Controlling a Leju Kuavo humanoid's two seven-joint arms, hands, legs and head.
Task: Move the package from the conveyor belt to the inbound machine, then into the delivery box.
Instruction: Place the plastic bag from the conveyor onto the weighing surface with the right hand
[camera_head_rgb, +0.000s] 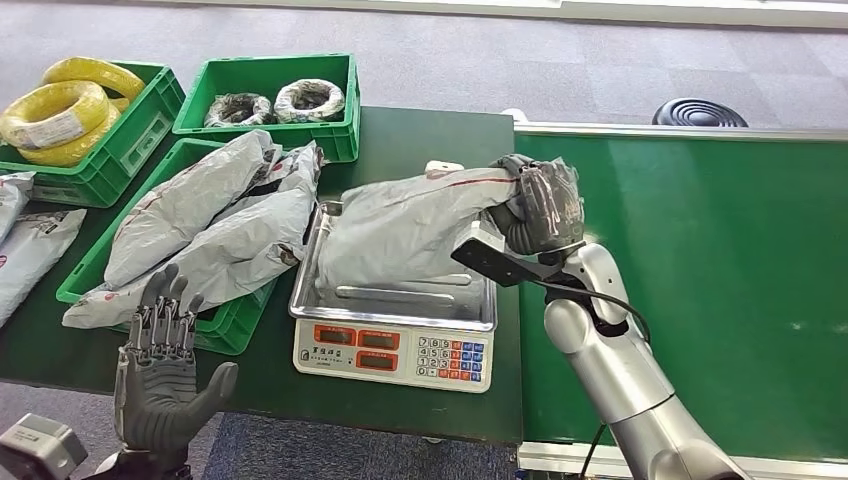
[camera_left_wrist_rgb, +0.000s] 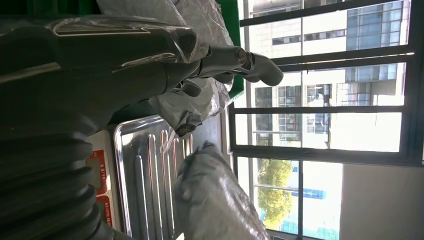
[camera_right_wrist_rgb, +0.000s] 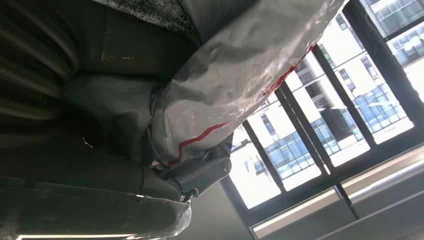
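Over the scale, the right hand fingers clamp the package; left hand fingers seemingly apart.

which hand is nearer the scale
Right. The right hand holds the package that lies over the scale pan; the left hand hovers open, off to the scale's left.
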